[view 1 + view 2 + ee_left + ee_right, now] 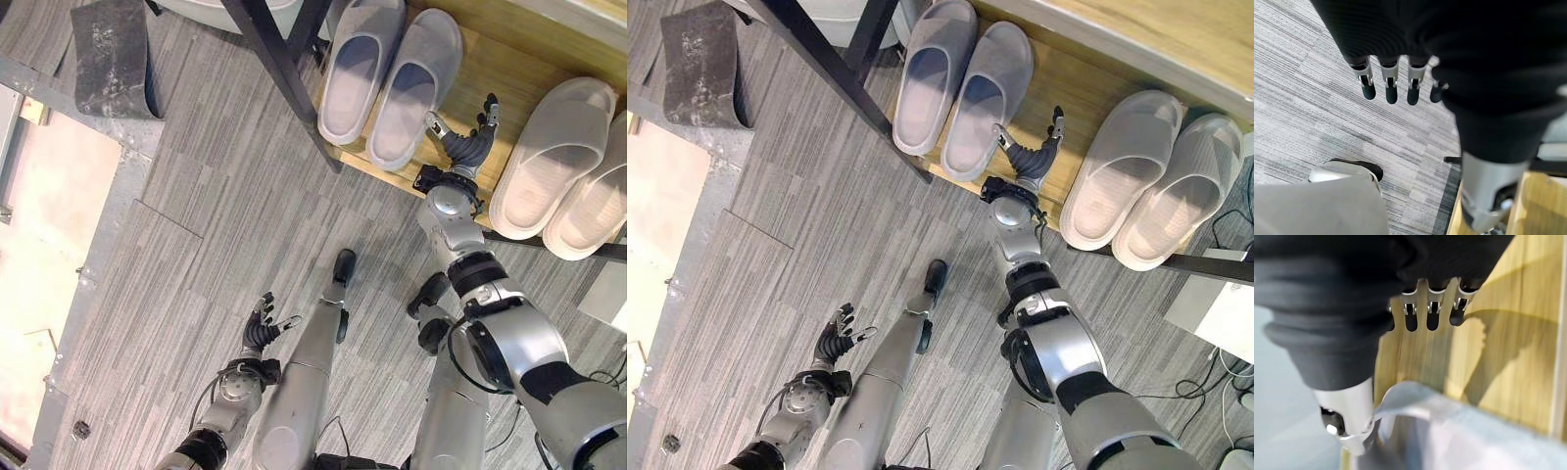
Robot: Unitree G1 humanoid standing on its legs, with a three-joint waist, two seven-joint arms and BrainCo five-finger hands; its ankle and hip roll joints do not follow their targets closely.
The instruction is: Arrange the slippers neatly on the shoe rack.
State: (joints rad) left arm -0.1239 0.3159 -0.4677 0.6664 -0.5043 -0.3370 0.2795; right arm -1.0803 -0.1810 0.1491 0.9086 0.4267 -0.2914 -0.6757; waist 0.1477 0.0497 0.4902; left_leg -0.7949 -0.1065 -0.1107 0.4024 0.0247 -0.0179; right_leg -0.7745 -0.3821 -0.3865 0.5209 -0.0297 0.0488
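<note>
I see my right hand, fingers spread and holding nothing, over bare plank of the light wooden shoe rack shelf, between the two pairs. Grey foam slippers at top centre and cream foam slippers at right all run lengthwise up the frame, tilted right. Left hand hangs relaxed and empty, lower left over the carpet.

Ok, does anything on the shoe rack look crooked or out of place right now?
Nothing stands out. The grey slippers and the beige slippers each sit as a side-by-side pair on the wooden shelf, both pairs slanted the same way. The right hand is open between the pairs; the left hand is open over the carpet.
</note>
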